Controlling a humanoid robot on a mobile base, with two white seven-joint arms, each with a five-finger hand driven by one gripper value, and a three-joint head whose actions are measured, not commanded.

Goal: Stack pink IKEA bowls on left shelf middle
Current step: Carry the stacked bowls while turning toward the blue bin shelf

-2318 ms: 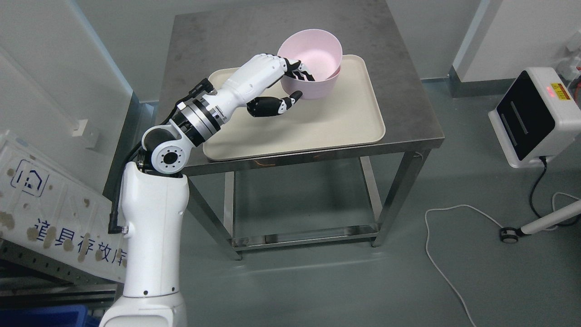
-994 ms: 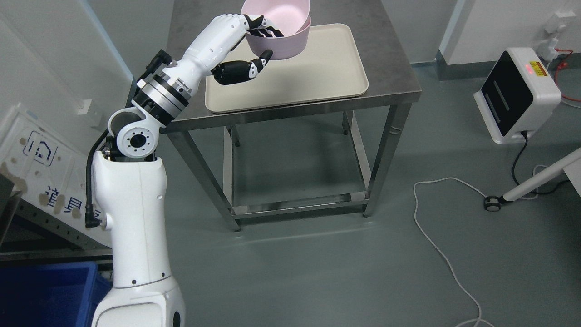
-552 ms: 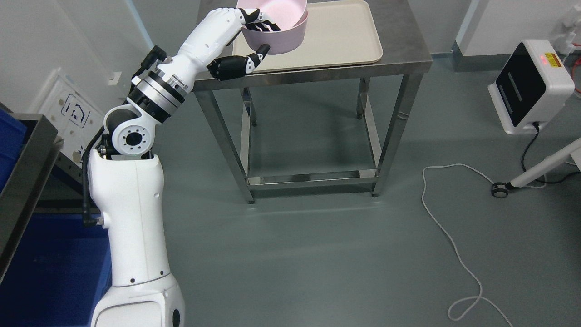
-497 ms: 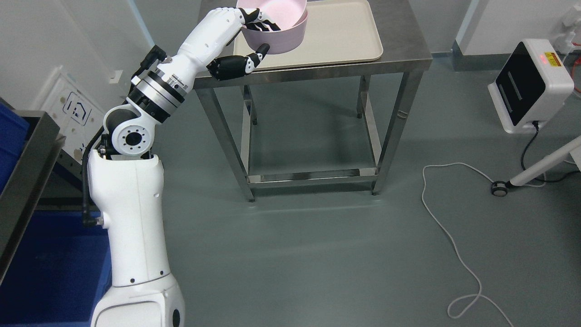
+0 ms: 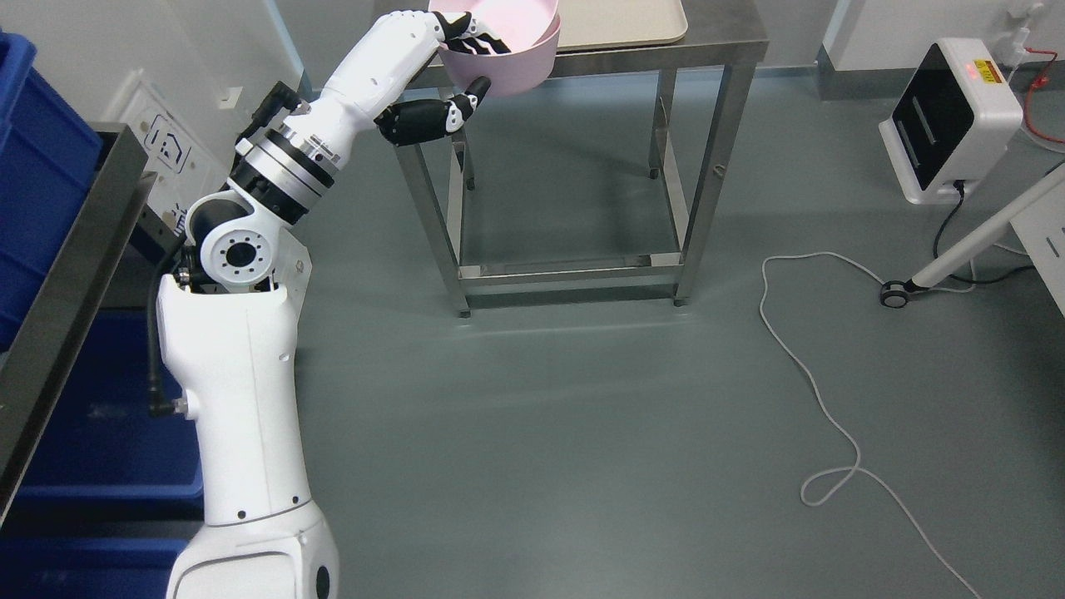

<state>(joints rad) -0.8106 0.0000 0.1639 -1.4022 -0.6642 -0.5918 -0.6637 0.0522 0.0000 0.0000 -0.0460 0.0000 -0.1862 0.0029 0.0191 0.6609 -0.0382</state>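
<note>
head view: steel table [image 5: 715, 37] on grey floor [image 5: 582, 433], cable [image 5: 819, 399] trailing.

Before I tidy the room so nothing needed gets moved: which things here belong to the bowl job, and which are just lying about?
Belongs to the job:
- pink bowls, nested, gripped at the rim by the left hand
- beige tray on the steel table
- shelf frame at the left edge

Lying about:
- blue bins
- white cable on the floor
- white device

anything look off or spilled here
Nothing spilled. The pink plastic bowls sit nested, tilted slightly, gripped at the rim by the white left hand. A loose white cable snakes across the grey floor, a possible snag.
</note>
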